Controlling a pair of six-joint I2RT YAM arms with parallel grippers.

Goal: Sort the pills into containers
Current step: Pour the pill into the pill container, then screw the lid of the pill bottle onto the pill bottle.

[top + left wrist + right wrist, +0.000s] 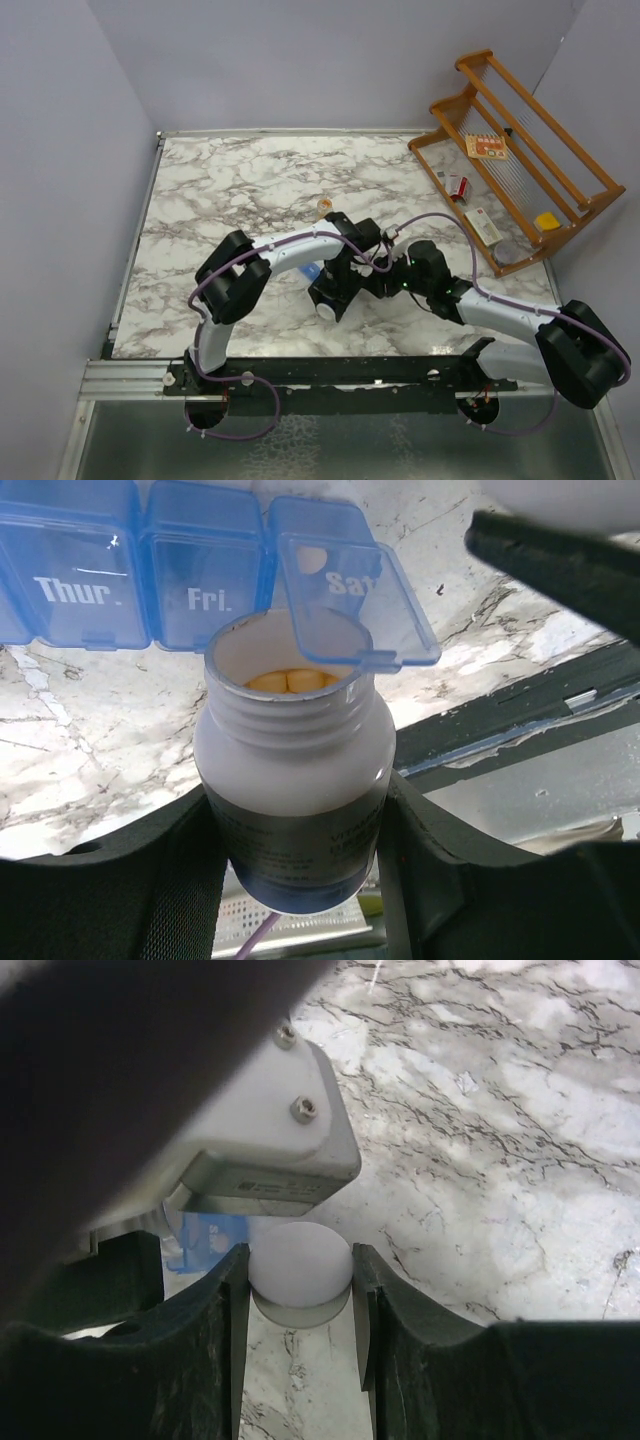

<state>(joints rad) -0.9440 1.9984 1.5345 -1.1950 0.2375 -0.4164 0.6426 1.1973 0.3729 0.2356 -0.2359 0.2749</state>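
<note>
Pills (288,680) lay mostly in the bottle (295,770), clamped in your left gripper (300,815) just before the containers (190,570). Your right gripper (300,1290) clamped the cap (298,1255) beside them. Only Sat's lid (350,605) was open, with seemingly 1 pill (312,558) in; most sorting looked left to do.

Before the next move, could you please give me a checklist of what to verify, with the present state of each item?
1. The bottle clamped on both sides in the left tool: ok.
2. Bottle uncapped, yellow pills inside: ok.
3. Sat lid on the containers open: ok.
4. Thur lid and Fri lid shut: ok.
5. Bottle mouth lined up over the Sat compartment: cannot tell from this angle.
6. The white cap held in the right tool: ok.
</note>
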